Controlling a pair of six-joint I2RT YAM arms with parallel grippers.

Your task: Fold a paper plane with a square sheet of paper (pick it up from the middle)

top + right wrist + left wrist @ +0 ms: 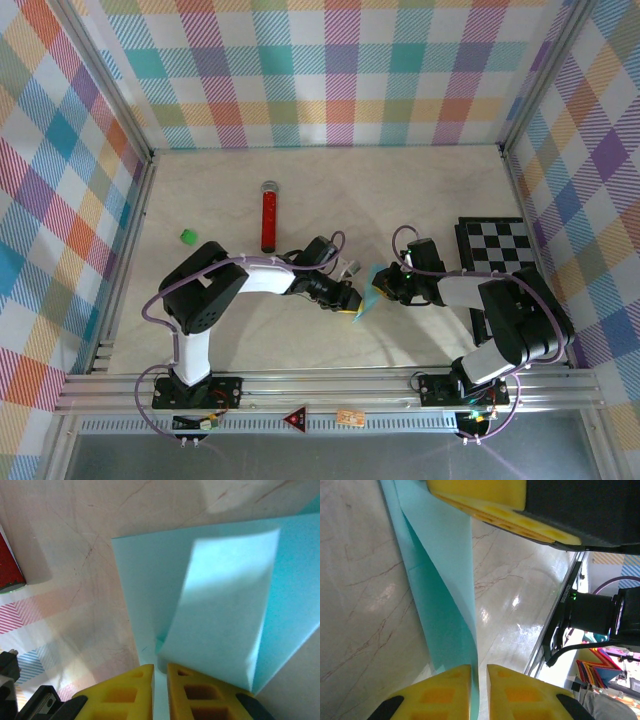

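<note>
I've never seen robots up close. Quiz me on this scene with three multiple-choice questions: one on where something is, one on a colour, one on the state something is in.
1. Where is the checkered board?
A. Far left corner
B. Right side of the table, beside the right arm
C. Between the two arms

2. What colour is the paper?
A. Light cyan
B. Red
C. White

3. What is happening to the paper?
A. It lies flat, untouched
B. It is crumpled into a ball
C. It is between the slightly open fingertips of the left gripper and the right gripper

Answers: 1 B, the top view shows the board next to the right arm. 2 A, both wrist views show a pale cyan sheet. 3 C, each wrist view shows yellow fingertips slightly open around the paper.
</note>
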